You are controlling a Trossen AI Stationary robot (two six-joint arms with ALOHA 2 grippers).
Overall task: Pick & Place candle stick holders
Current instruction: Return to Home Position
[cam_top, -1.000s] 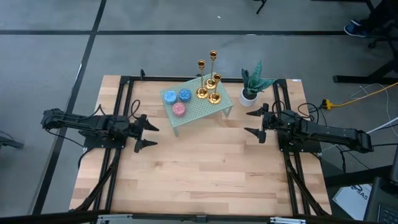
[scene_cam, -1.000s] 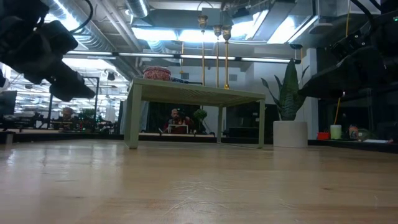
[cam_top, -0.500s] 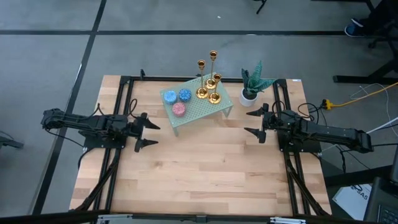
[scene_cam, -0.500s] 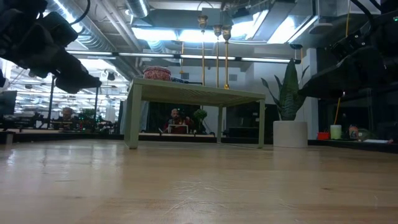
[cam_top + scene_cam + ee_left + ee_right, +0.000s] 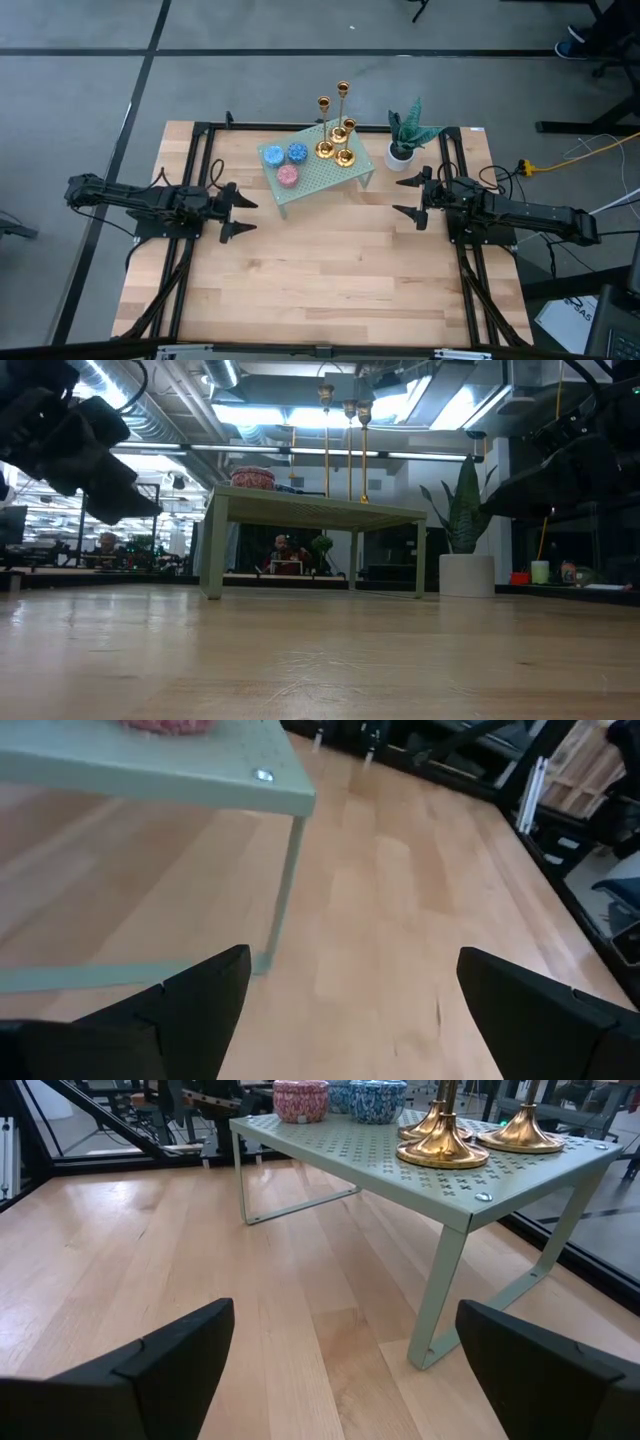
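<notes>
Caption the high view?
Three shiny gold metal candlesticks and three round blue and pink candles on a pale green perforated shelf; left gripper, right gripper open alongside.

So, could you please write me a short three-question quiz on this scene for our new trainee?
1. How many shiny gold metal candlestick holders stand on the pale green perforated metal shelf?
2. True or false: the left gripper and the right gripper are both shut.
3. What stands on the table right beside the shelf? A: a green plant in a white pot. B: a red mug. C: a glass bottle.

Key: 1: three. 2: false, both are open and hold nothing. 3: A.
</notes>
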